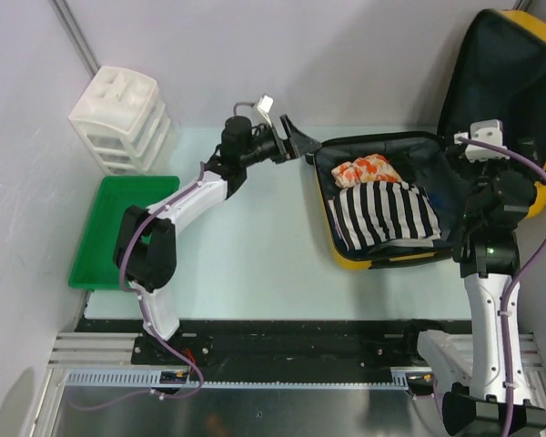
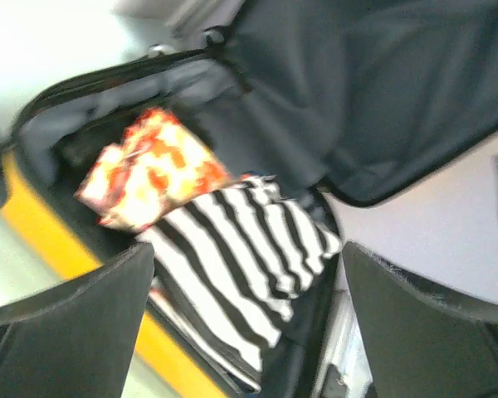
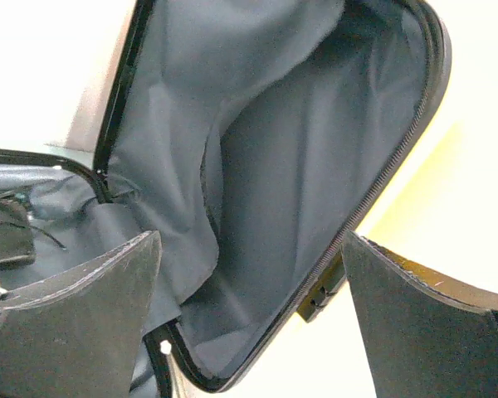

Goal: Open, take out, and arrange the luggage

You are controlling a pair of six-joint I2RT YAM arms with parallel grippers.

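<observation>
The yellow suitcase (image 1: 346,259) lies open at the right of the table, its lid (image 1: 510,77) raised and leaning back with black lining showing. Inside lie a black-and-white striped garment (image 1: 382,214) and an orange-red patterned bundle (image 1: 366,169). My left gripper (image 1: 296,144) is open and empty just left of the suitcase's far-left corner. In the left wrist view the striped garment (image 2: 241,265) and the bundle (image 2: 149,170) lie ahead between the fingers. My right gripper (image 1: 464,150) is open and empty by the lid; its wrist view shows the lid's lining (image 3: 299,166).
A green tray (image 1: 118,228) sits at the left of the table. A white plastic drawer unit (image 1: 123,118) stands behind it at the far left. A grey wall runs behind the table.
</observation>
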